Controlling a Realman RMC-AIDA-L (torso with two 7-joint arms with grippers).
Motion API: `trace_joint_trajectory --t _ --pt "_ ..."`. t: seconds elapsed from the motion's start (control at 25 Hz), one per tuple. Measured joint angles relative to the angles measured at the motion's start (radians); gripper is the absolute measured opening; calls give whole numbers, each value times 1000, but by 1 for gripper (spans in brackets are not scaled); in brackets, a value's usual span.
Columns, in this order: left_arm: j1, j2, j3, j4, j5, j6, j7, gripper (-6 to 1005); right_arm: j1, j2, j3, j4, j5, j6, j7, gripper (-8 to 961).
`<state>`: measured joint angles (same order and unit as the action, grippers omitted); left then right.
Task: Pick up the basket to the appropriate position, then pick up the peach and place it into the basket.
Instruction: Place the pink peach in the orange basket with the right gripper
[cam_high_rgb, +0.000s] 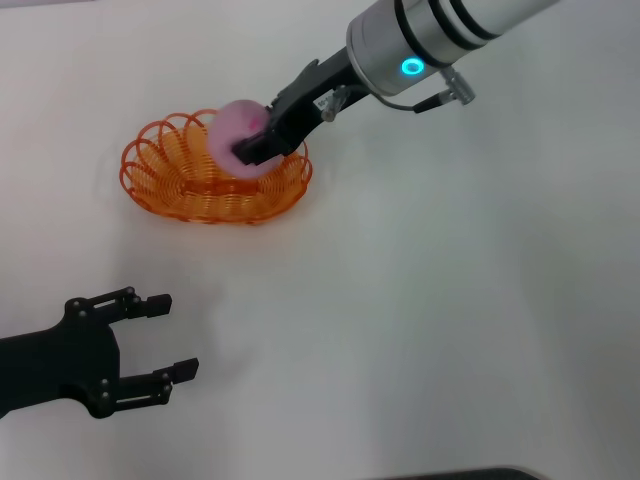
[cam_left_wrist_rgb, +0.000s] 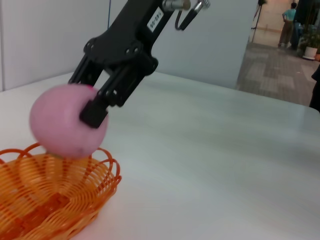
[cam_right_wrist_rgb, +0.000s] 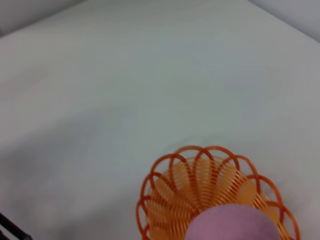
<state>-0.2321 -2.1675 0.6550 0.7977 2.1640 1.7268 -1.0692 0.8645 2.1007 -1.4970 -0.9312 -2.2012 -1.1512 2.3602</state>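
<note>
The orange wire basket (cam_high_rgb: 190, 180) stands on the white table, left of centre at the back. My right gripper (cam_high_rgb: 255, 135) is opening to let go of the pale-pink peach (cam_high_rgb: 236, 128) just above the basket's right half. The left wrist view shows the peach (cam_left_wrist_rgb: 62, 122) hovering over the basket's rim (cam_left_wrist_rgb: 107, 175), between the black fingers (cam_left_wrist_rgb: 95, 112). The right wrist view shows the peach (cam_right_wrist_rgb: 235, 224) over the basket (cam_right_wrist_rgb: 200, 185). My left gripper (cam_high_rgb: 165, 338) is open and empty near the table's front left, well apart from the basket.
The white table (cam_high_rgb: 450, 300) stretches wide to the right and front of the basket. A grey partition wall (cam_left_wrist_rgb: 220, 35) stands beyond the table's far edge in the left wrist view.
</note>
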Motion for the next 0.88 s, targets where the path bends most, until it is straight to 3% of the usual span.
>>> trace_joint_trajectory --t 0.04,0.28,0.4,0.6,0.68,0.88 --pt "0 0 0 0 0 3 0 791 -4 0 -2 5 21 8 -17 273" --pt "-3 0 -19 0 -1 15 0 792 -23 -1 -4 19 68 32 -63 523" --pt "-3 1 -24 -1 -4 18 0 792 -23 -1 -5 34 68 42 -67 767" --pt "-3 1 -24 -4 -4 22 0 792 -36 -2 -5 45 68 46 -97 905" --pt "-3 2 -24 -5 -4 26 -2 792 -58 -3 -2 39 71 40 -129 904" --pt "-2 1 -32 -6 -10 40 -2 792 -190 -12 45 -6 143 13 -280 900"
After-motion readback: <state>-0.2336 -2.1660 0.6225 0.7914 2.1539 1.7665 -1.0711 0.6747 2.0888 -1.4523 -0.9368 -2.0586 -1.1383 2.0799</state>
